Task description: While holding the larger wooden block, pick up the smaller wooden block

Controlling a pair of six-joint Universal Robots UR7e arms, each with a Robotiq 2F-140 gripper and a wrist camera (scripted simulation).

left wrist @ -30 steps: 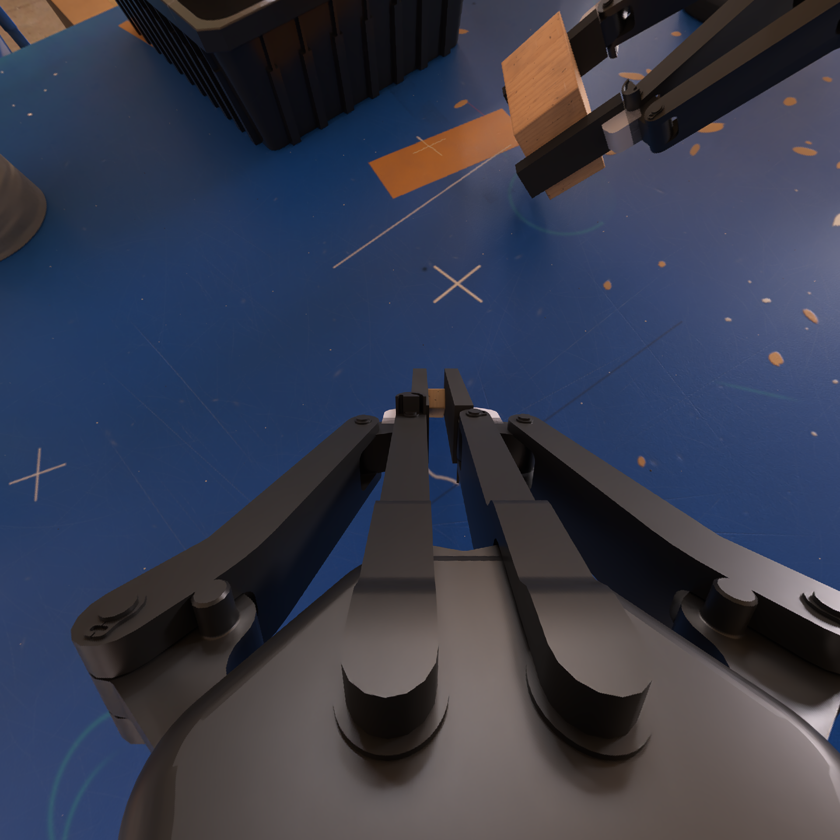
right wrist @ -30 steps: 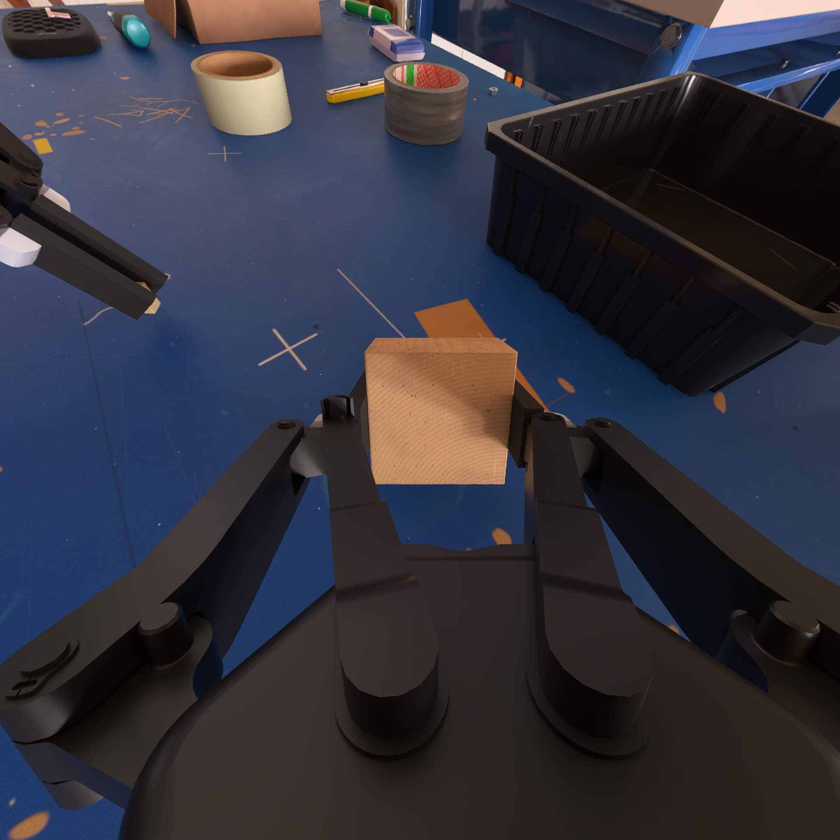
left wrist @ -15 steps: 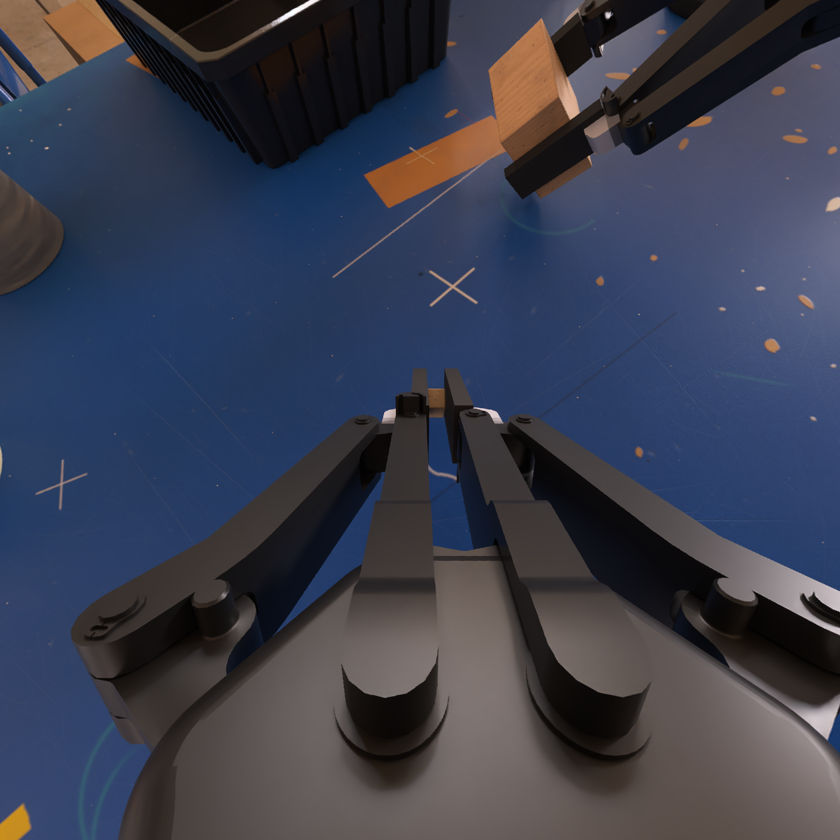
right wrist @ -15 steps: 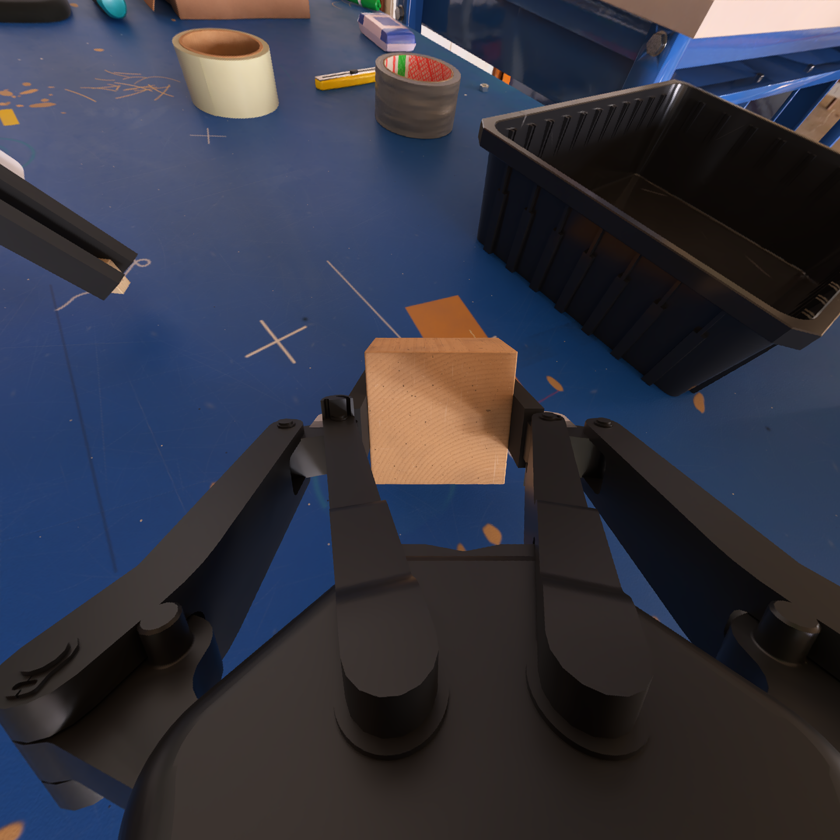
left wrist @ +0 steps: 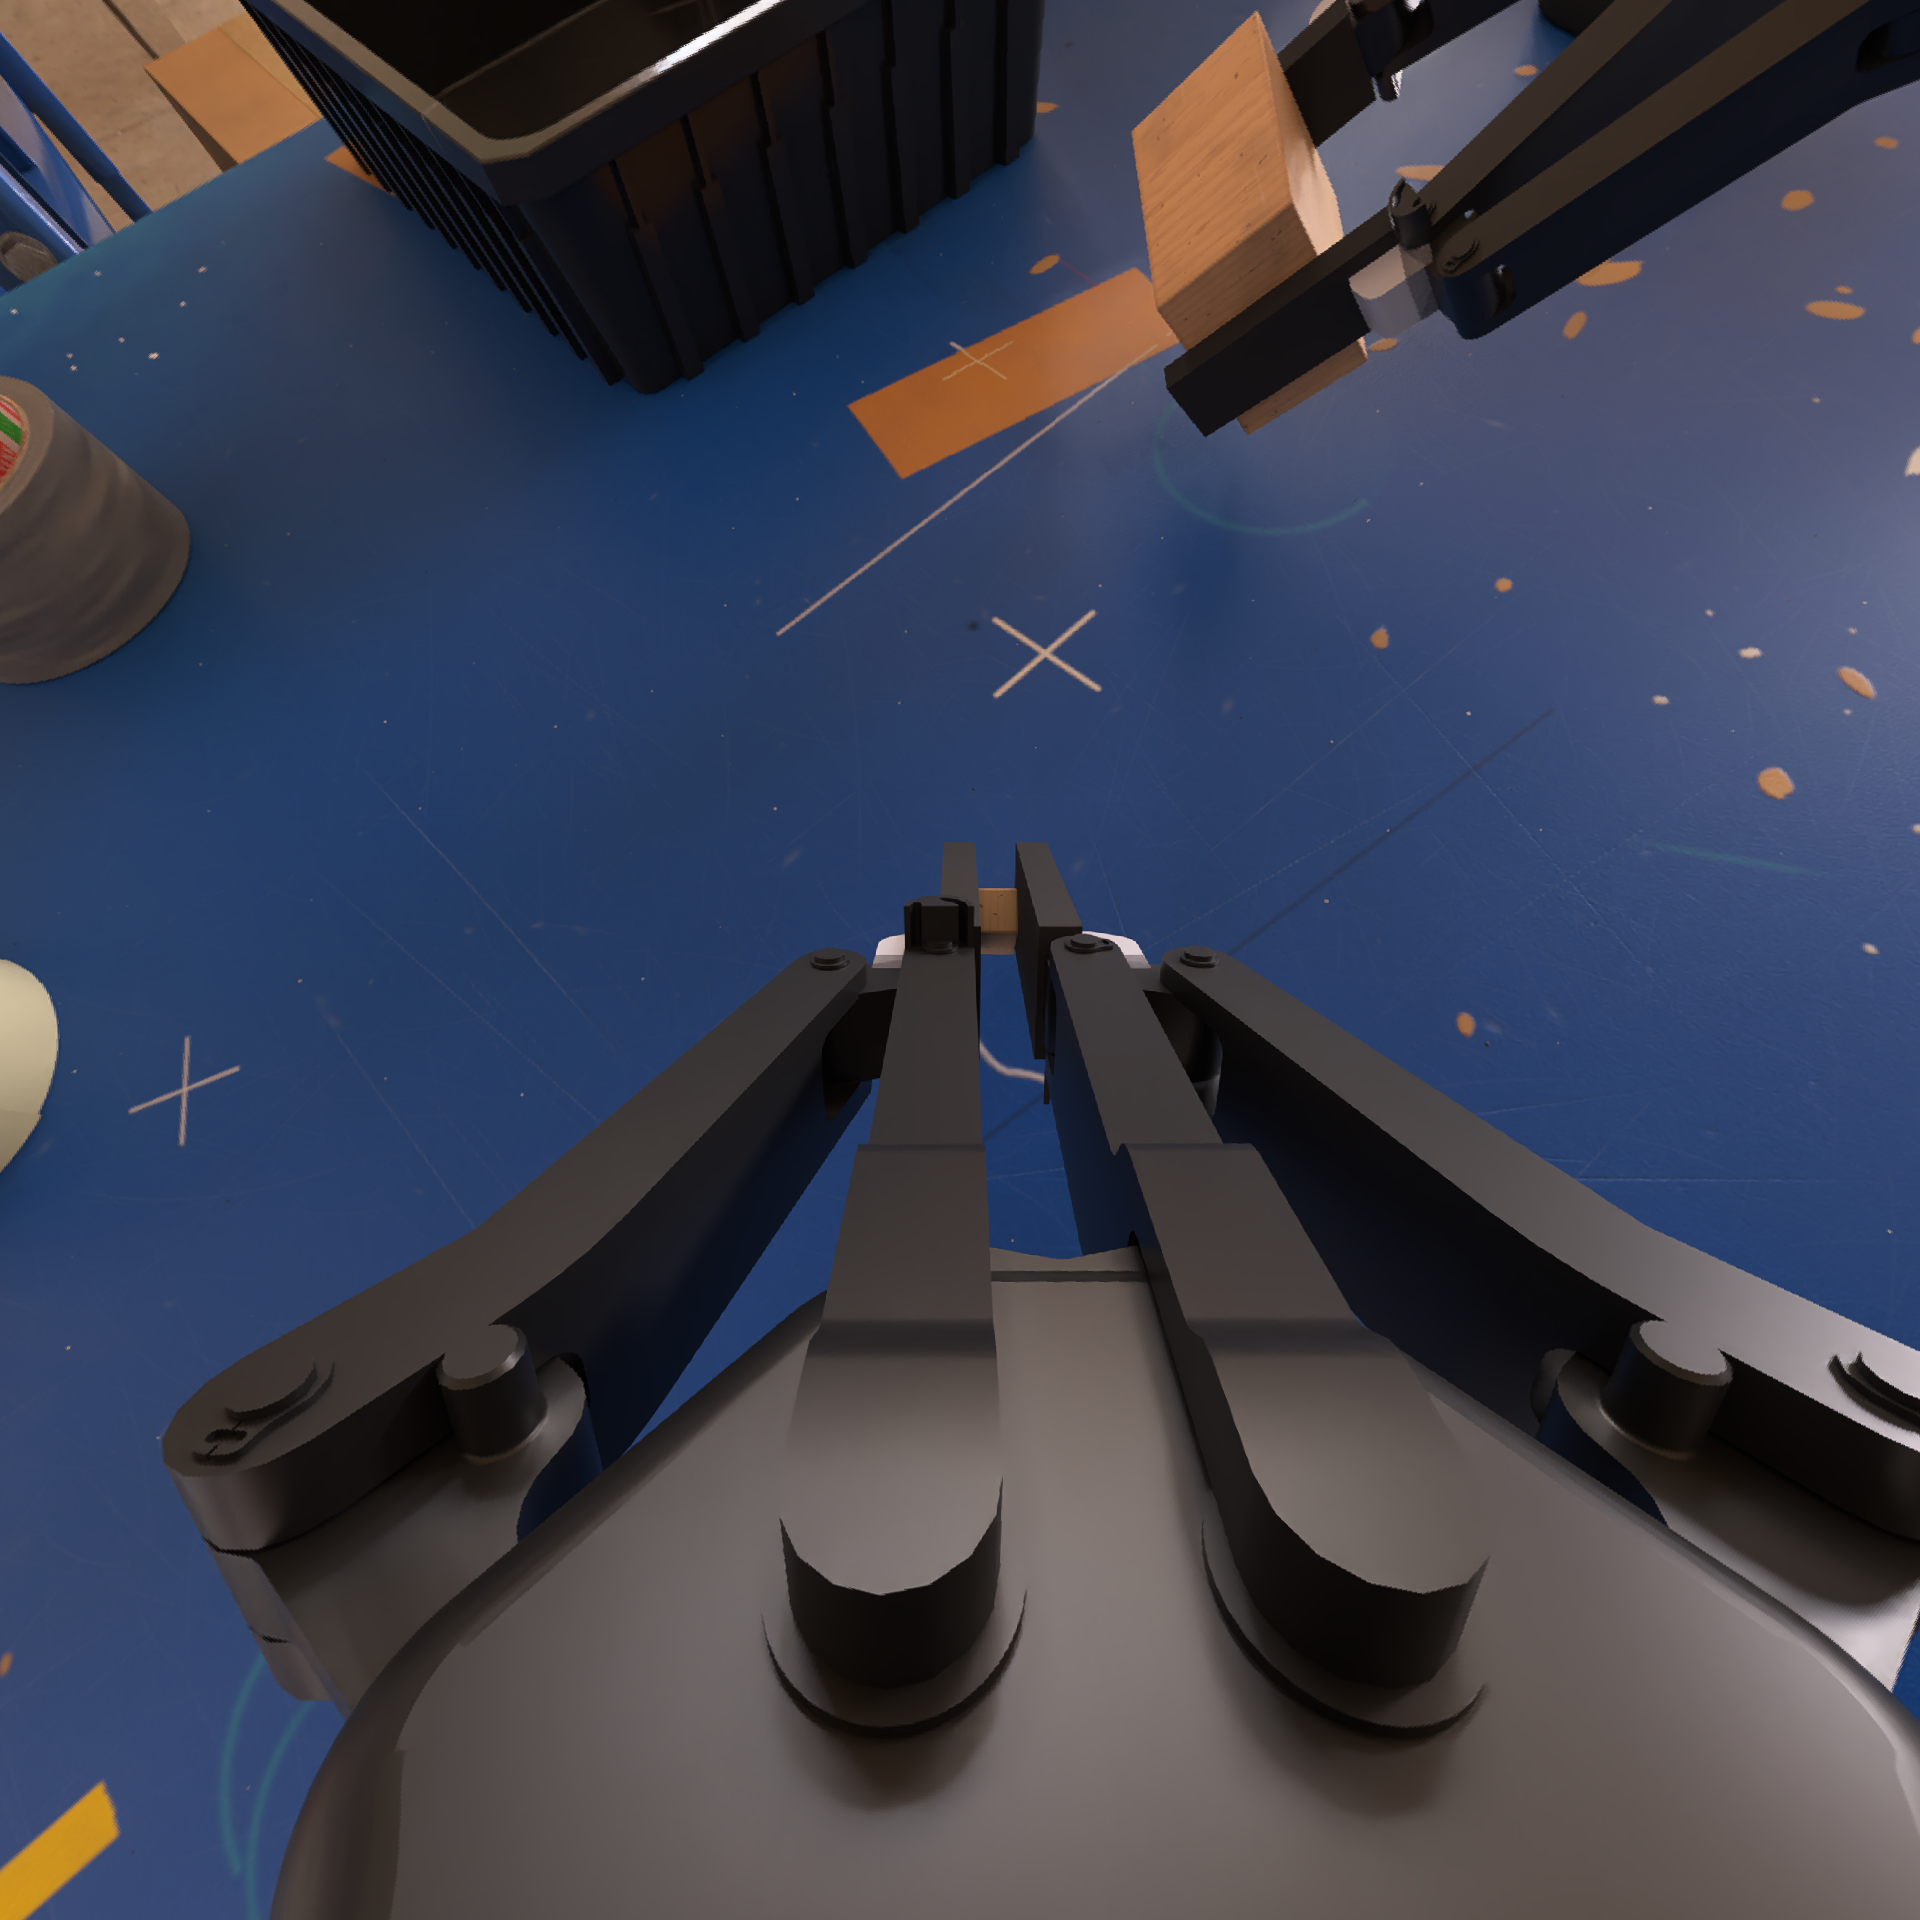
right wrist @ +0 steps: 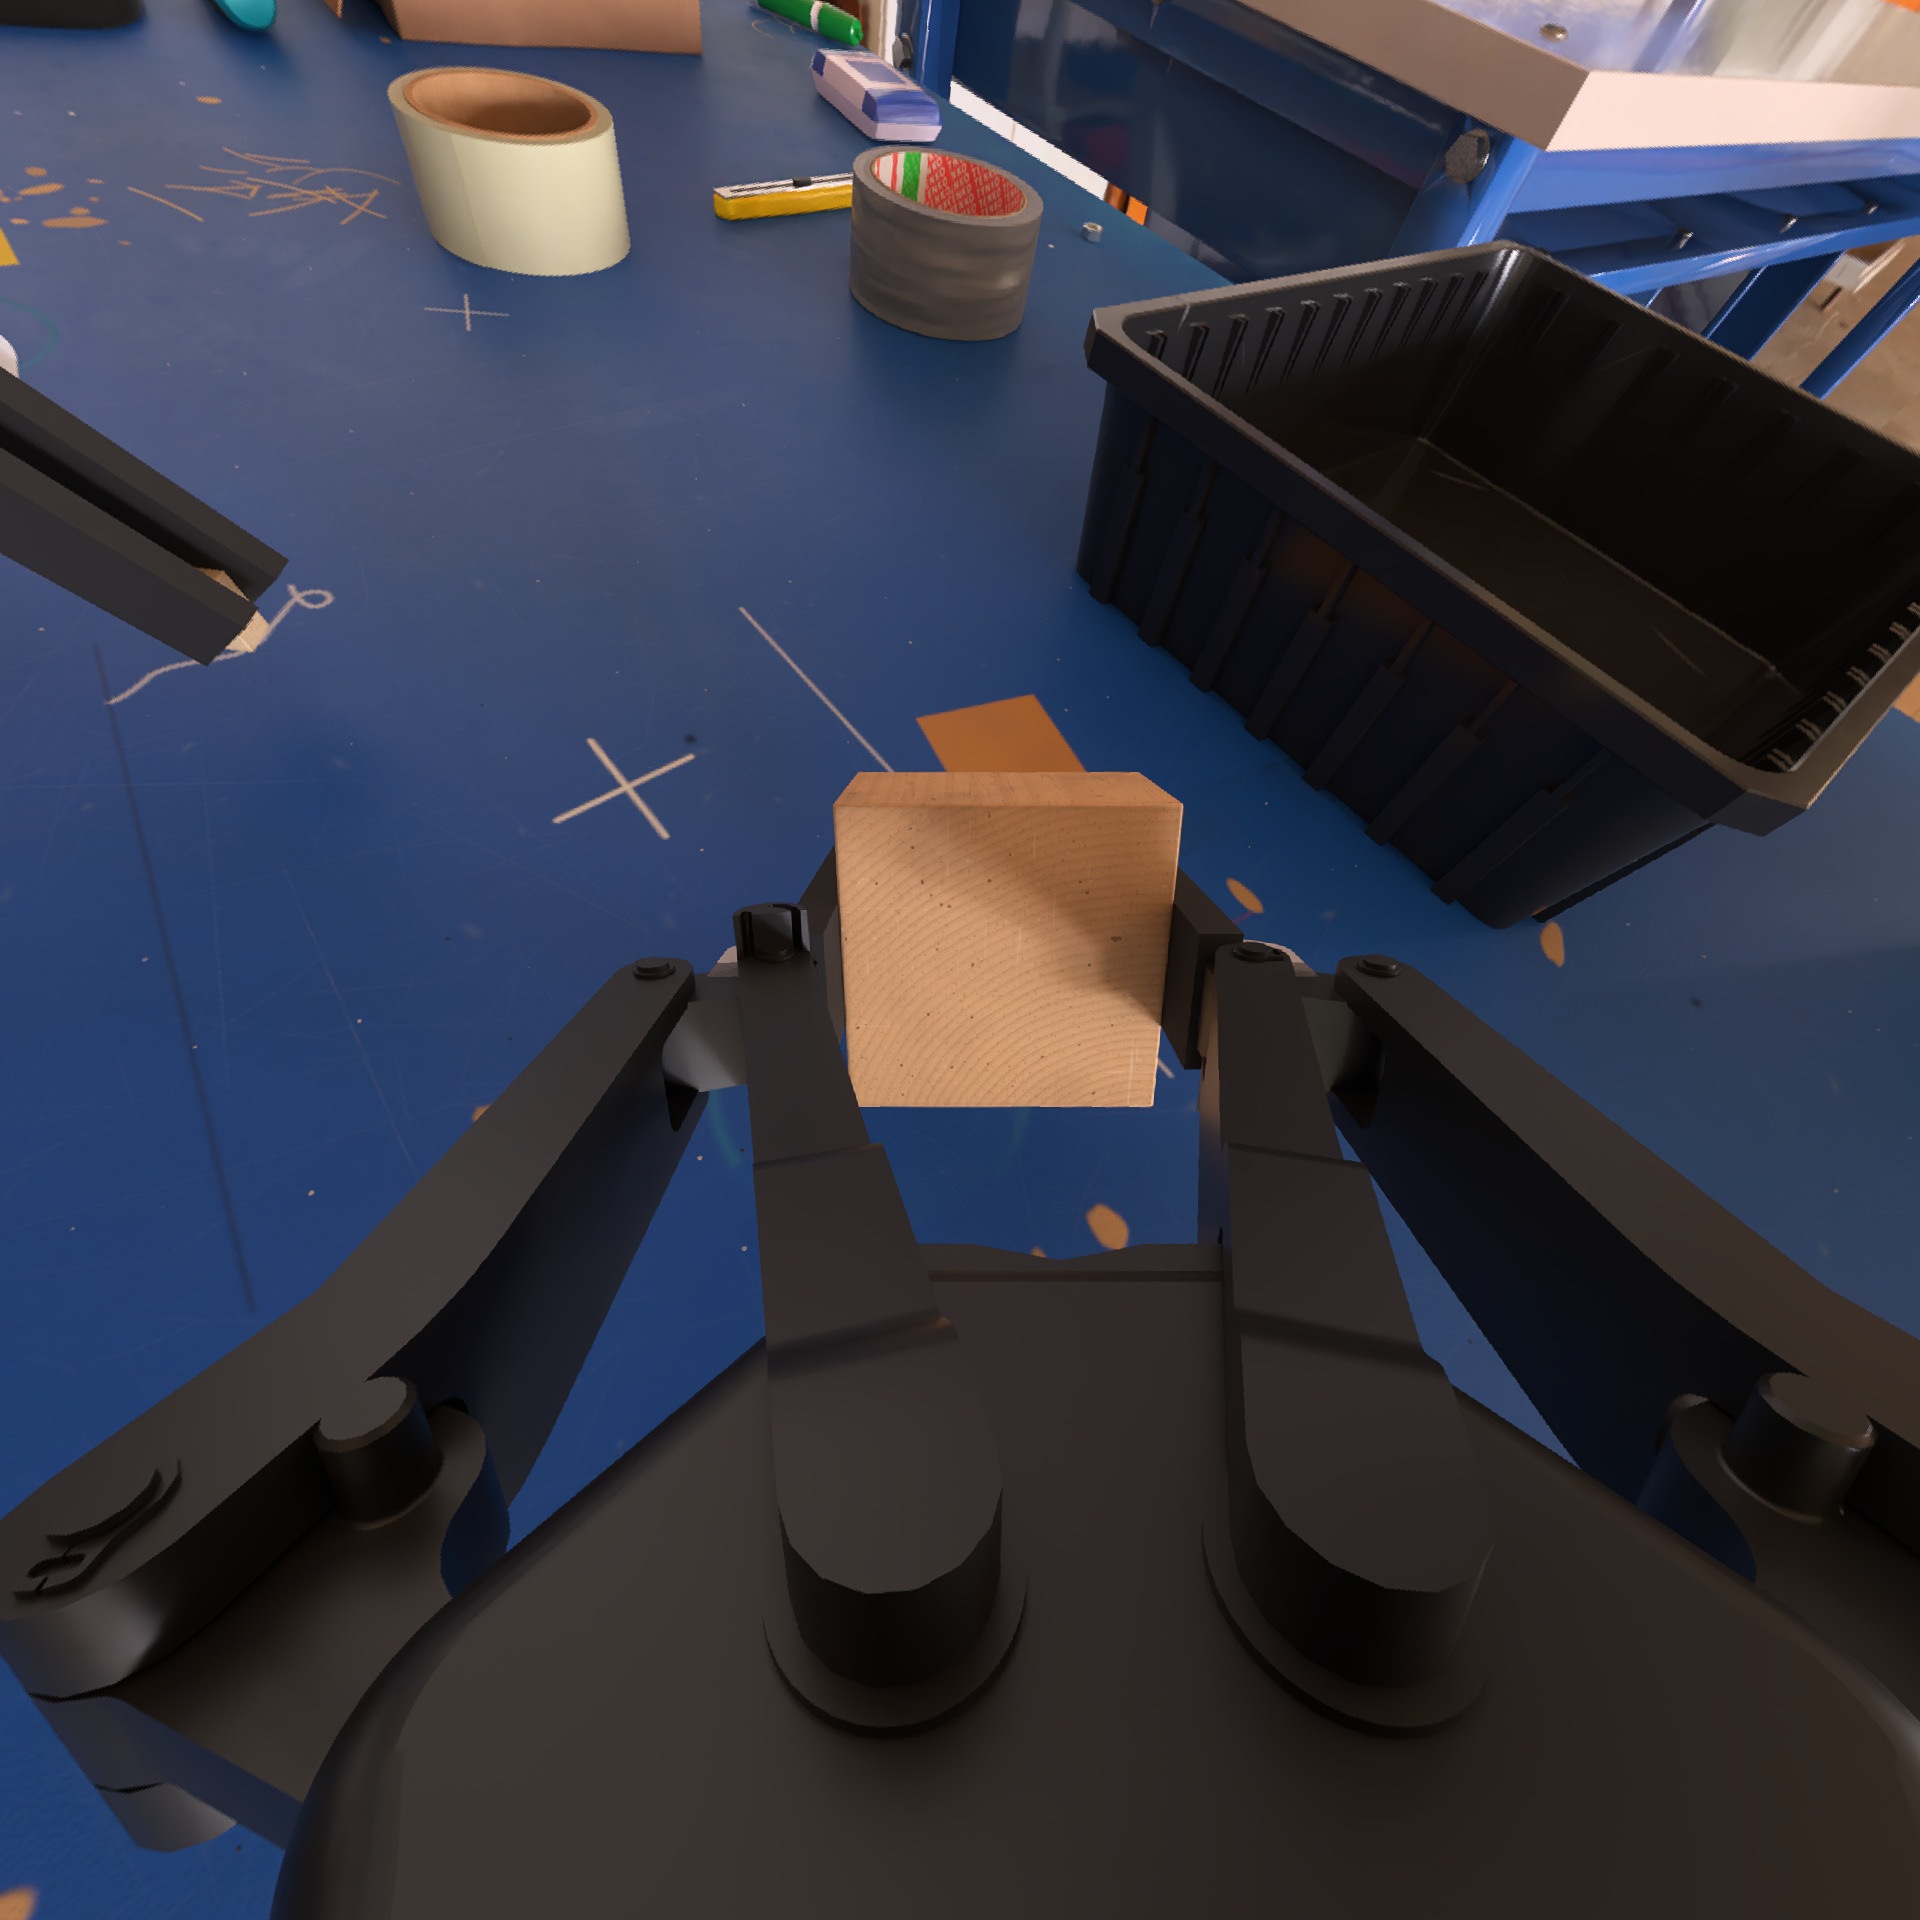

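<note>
Left claw (left wrist: 997,883) w/ small block (left wrist: 998,910) lifted higher.

Right tool (right wrist: 1003,935) clamping larger wooden block (right wrist: 1000,945), black bin (right wrist: 1455,623) beside

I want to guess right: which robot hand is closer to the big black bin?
Right. The right hand, holding the larger wooden block, hangs just beside the black bin. The left hand is farther off across the table.
</note>
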